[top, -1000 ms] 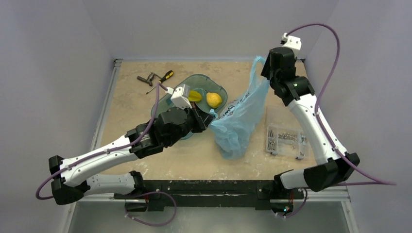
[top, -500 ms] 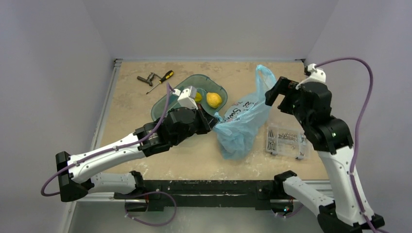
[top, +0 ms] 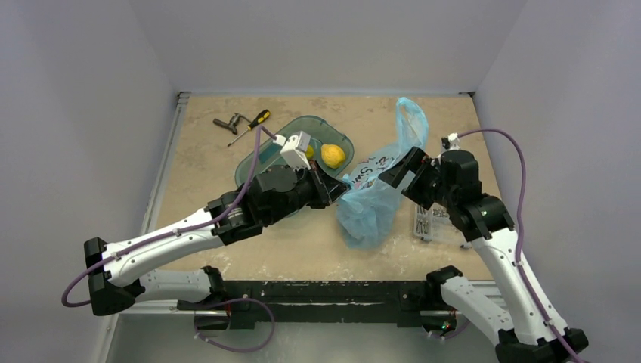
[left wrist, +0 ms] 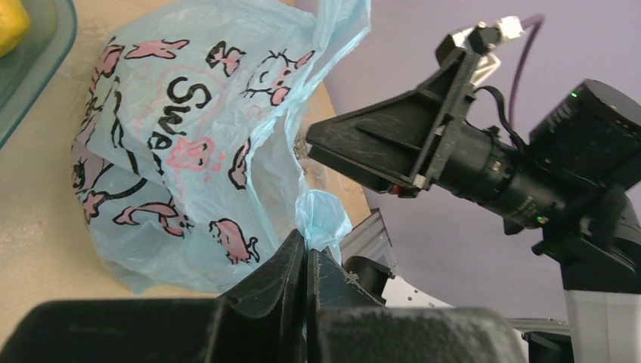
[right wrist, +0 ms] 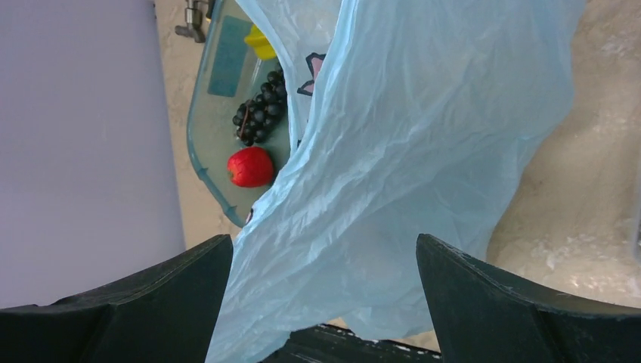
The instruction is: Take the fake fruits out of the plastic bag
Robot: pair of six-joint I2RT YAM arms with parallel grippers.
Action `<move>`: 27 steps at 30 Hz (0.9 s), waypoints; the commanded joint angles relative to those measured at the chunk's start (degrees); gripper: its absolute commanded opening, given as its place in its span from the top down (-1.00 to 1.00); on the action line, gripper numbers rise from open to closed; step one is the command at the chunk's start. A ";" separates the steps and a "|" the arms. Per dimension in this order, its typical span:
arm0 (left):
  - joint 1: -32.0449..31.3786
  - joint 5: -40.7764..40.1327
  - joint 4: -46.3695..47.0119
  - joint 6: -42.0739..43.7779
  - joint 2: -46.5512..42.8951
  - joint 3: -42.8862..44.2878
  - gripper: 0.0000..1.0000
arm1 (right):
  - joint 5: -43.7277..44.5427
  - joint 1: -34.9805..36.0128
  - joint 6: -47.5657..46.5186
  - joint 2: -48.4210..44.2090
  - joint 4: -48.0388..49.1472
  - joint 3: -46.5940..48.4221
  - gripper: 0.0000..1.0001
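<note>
Left pincer [left wrist: 306,253] is pressed fully closed. A twisted bit of the plastic bag [left wrist: 174,151] is pinched between the tips and puffs out just above them. From overhead, this pincer [top: 332,193] meets the bag's left edge.

Right pincer [right wrist: 323,249] is spread wide and grips nothing. Blue film hangs in front of the gap between the two fingers. From above, it [top: 393,175] is at the bag's upper right side, pointing left.

The bag [top: 374,204] sits on the table [top: 212,174], right of centre. It is slumped, with its pink-and-black print facing left and one handle standing up at the far end. I cannot make out any fruit through the plastic.

The teal tray [top: 336,136] is just left of the bag, and a lemon [top: 332,155] lies in it. The right wrist view also shows a red fruit [right wrist: 250,166] and black grapes [right wrist: 261,113] in the tray. A screwdriver [top: 253,123] lies at far left.
</note>
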 commanded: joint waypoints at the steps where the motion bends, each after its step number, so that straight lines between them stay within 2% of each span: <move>1: -0.49 3.86 5.67 2.03 -0.70 1.30 1.00 | -3.80 0.02 6.18 -0.13 9.11 -2.25 -0.84; 3: -1.00 3.89 6.26 2.59 -0.98 1.30 1.00 | -4.56 0.02 8.12 -0.07 11.53 -4.01 -0.83; 9: -1.53 4.12 5.77 3.42 -1.48 1.43 1.00 | -4.36 0.02 13.96 -3.63 14.94 -10.31 -0.53; 11: -1.58 4.41 6.16 3.42 -1.54 1.28 1.00 | -5.33 0.01 15.45 -4.48 17.10 -13.50 -0.25; 13: -1.65 4.73 5.96 3.47 -1.56 1.21 1.00 | -6.06 0.01 16.62 -4.78 18.68 -15.03 -0.06; 16: -1.75 4.95 4.48 4.44 -2.00 1.09 1.00 | -5.23 0.01 16.65 -5.36 18.48 -14.70 0.49; 19: -1.62 6.65 2.61 10.43 -3.85 0.57 1.00 | -5.69 0.01 15.33 -5.55 18.41 -14.09 0.87; 20: -1.60 7.40 1.65 14.23 -4.85 0.56 0.73 | -6.49 0.02 15.28 -5.61 18.97 -14.37 1.00; 21: -1.42 7.96 0.07 17.42 -6.25 0.97 0.16 | -7.27 0.00 15.16 -5.82 20.13 -14.87 1.00; 22: -1.05 8.07 -2.60 20.54 -6.88 2.01 -0.06 | -7.52 0.02 14.46 -6.15 21.01 -15.36 1.00; 23: -0.81 7.77 -5.83 23.24 -7.81 3.86 -0.63 | -7.24 0.00 13.49 -6.49 21.77 -15.77 1.00; 24: -0.55 7.49 -9.30 26.41 -8.15 6.22 -0.90 | -6.76 -0.03 12.63 -6.79 22.31 -16.23 1.00; 25: -0.28 6.90 -12.56 29.56 -8.13 8.93 -0.98 | -7.17 -0.03 11.80 -7.18 22.80 -16.72 1.00; 27: 0.01 5.24 -18.04 36.15 -7.48 14.60 -1.00 | -7.51 0.00 9.68 -7.90 23.90 -17.31 1.00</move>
